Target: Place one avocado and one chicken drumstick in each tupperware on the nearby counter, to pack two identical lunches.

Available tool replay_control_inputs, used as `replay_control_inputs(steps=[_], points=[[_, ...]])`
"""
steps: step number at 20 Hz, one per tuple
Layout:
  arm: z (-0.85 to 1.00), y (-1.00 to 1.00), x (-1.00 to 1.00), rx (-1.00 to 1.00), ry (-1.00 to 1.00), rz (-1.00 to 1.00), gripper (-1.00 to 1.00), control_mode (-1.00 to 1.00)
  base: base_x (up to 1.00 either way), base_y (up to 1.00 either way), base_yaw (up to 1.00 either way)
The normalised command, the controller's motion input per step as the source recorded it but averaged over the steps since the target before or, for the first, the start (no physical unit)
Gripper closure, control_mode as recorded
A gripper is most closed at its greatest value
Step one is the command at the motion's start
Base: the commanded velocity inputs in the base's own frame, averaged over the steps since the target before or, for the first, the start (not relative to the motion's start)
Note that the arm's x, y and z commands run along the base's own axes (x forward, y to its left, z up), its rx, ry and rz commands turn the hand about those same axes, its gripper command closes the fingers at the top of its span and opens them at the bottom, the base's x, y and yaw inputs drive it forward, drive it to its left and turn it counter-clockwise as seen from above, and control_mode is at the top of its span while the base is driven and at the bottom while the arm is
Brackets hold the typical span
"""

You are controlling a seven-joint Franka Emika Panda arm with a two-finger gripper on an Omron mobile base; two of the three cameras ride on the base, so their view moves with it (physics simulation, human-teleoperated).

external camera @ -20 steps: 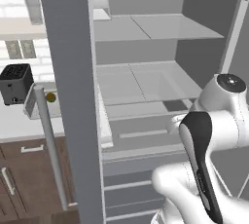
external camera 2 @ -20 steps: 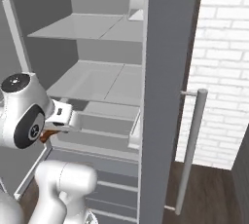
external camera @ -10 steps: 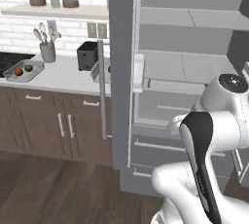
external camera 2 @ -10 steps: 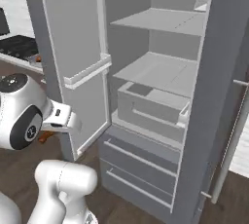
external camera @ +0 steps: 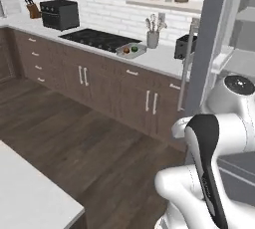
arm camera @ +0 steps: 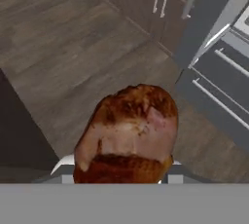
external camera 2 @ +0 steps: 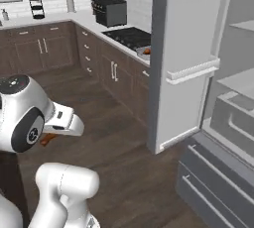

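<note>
In the left base view a pale slab corner fills the lower left, and wide bare wood floor (external camera: pixel 99 143) runs from it to the cabinets, leaving plenty of open room. The table (external camera: pixel 164 58) crosses the upper middle of the frame, its front edge slanting down to the right. On it, just left of a utensil cup (external camera: pixel 152 38), sits a tupperware (external camera: pixel 131 50) with a red bit and a green avocado (external camera: pixel 134 49) inside; a black toaster (external camera: pixel 183 47) stands at the table's right end, against the open grey fridge door (external camera: pixel 206 39).

In the right base view the floor is free at centre, hemmed at right by the fridge door's edge (external camera 2: pixel 158 73) and the drawers (external camera 2: pixel 218 172) at lower right. At left centre, a reddish-brown piece shows beneath the white hand.

In the hand view the pincer (arm camera: pixel 119 177) is closed on a drumstick (arm camera: pixel 129 133), which sits bottom centre, its bulbous end toward the camera, over bare floor; the fingertips are hidden behind it.
</note>
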Motion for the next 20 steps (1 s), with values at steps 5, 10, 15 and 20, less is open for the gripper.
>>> replay_control_inputs(steps=[5,10,15,20], points=[[0.00,0.00,0.00,0.00,0.00,0.00,1.00,1.00,0.13,0.26,0.65],[0.00,0.00,0.00,0.00,0.00,0.00,1.00,1.00,0.55,-0.18,0.46],[0.00,0.00,0.00,0.00,0.00,0.00,1.00,1.00,0.90,-0.35,0.27],[0.00,0.00,0.00,0.00,0.00,0.00,1.00,1.00,0.89,-0.17,0.05]])
